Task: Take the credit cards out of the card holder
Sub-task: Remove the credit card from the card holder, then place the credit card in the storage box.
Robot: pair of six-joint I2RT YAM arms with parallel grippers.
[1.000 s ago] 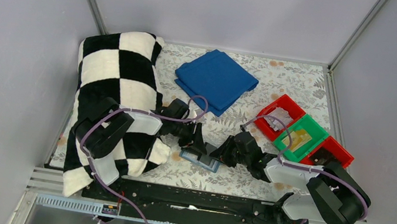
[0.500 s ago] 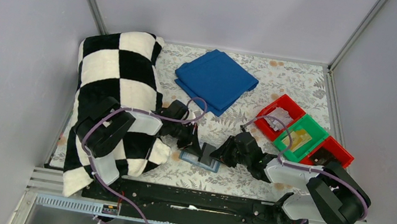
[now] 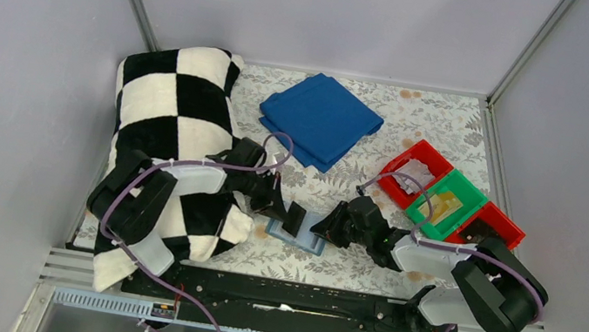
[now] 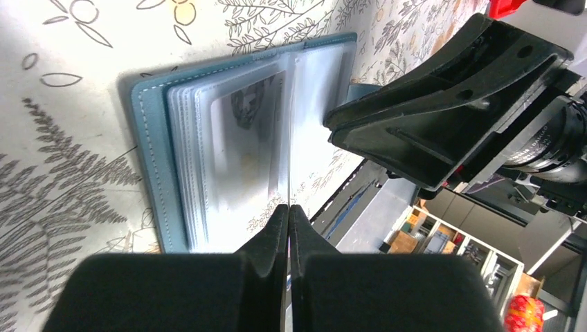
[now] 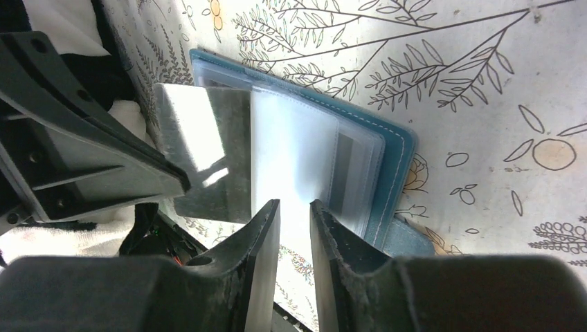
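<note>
Lying open on the floral worktop (image 3: 364, 269) between both arms, the card holder (image 4: 156, 159) has its clear sleeves fanned; left gripper (image 4: 289, 214) jaws pinch shut on a dark card; right gripper (image 5: 294, 214) jaws, slightly parted, straddle a leaf without clearly clamping it; pulling a sleeve instead of a card (image 4: 242, 138) could drag the whole holder.

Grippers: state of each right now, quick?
Left gripper: closed, pinching a dark card from the card holder.
Right gripper: closed on a clear sleeve, a narrow gap between its fingers.

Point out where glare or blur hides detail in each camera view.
Right wrist: glare whitens the clear plastic sleeve of the teal booklet-like card holder. Left wrist: the sleeved whitish card looks hazy, print unreadable. Top external: evenly lit, holder small.
</note>
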